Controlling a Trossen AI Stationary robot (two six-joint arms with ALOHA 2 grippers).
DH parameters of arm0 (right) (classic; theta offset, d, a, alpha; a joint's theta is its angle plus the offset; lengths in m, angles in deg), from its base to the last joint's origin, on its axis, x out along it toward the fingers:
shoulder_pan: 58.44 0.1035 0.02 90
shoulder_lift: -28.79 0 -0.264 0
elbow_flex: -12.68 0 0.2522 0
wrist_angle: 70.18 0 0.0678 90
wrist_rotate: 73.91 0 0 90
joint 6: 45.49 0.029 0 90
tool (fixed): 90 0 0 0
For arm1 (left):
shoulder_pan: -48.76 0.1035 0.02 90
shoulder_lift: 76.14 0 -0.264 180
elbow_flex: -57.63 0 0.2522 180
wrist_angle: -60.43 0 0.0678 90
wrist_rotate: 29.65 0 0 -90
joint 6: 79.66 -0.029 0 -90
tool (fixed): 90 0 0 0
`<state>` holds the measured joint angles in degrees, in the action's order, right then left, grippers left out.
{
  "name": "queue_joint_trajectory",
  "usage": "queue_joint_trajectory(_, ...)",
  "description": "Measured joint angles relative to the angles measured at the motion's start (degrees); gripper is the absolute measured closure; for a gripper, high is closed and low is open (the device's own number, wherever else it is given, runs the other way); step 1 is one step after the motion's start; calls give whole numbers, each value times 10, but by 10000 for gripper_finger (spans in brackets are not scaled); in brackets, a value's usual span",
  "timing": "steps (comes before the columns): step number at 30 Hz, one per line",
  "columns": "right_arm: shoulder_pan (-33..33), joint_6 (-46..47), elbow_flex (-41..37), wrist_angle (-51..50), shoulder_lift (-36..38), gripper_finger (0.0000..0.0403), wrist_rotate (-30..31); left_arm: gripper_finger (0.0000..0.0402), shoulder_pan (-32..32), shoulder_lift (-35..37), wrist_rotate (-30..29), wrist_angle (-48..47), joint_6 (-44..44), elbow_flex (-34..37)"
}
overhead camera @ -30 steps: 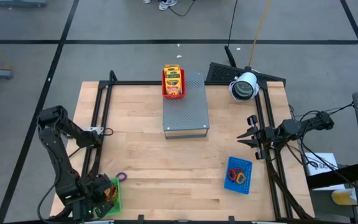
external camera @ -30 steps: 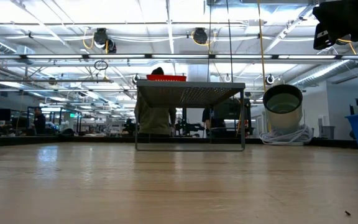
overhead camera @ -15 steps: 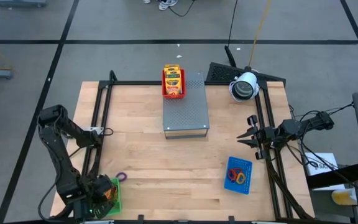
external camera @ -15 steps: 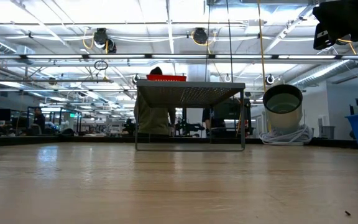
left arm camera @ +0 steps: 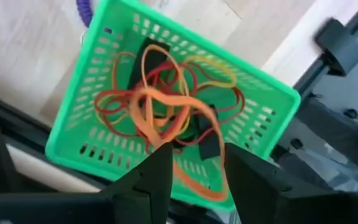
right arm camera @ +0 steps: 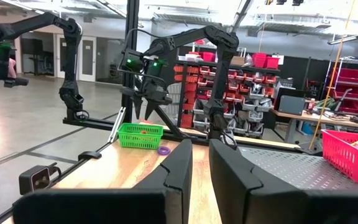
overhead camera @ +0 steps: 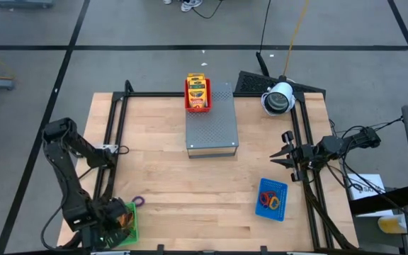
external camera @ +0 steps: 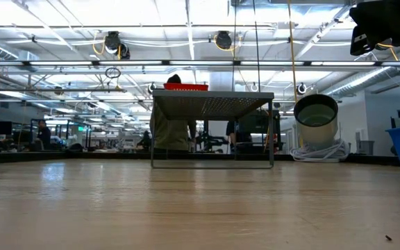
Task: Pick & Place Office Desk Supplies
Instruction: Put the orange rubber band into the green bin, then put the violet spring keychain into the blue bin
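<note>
The left gripper (overhead camera: 112,221) hangs over the green tray (overhead camera: 129,221) at the front left corner of the tabletop (overhead camera: 161,184). In the left wrist view its two dark fingers (left arm camera: 160,174) stand a little apart above the tray. An orange rubber band hangs at their tips. Under it lies a pile of red, yellow and orange bands, with small dark pieces (left arm camera: 207,140) mixed in. A purple rubber band (overhead camera: 137,201) lies on the wood just beside the tray.

In the middle, near the back edge, stands the grey metal shelf (overhead camera: 212,120). A red tray (overhead camera: 197,93) sits on its back left corner. Yellow-and-green crayon packets (overhead camera: 197,86) lie in it.

Near the front right corner is the blue tray (overhead camera: 272,199), with red and orange rubber bands (overhead camera: 268,201) inside.

The right gripper (overhead camera: 282,156) waits at the right edge of the tabletop, up in the air. Its fingers (right arm camera: 182,171) are close together with only a thin gap, and they hold nothing.

A white round container (overhead camera: 278,98) sits at the back right corner.
</note>
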<state>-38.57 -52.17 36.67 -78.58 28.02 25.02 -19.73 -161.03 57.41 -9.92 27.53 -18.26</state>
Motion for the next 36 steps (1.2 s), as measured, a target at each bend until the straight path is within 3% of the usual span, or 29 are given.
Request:
queue_joint_trajectory(15,0,0,0,0,0,358,0,252,-6,-1,-16,15,-4,0)
queue_joint_trajectory(20,0,0,0,0,0,358,0,252,13,-1,-14,55,-45,0)
queue_joint_trajectory(28,0,0,0,0,0,358,0,252,77,-1,14,57,-173,0)
queue_joint_trajectory(36,0,0,0,0,0,358,0,252,184,-1,14,46,-195,-1)
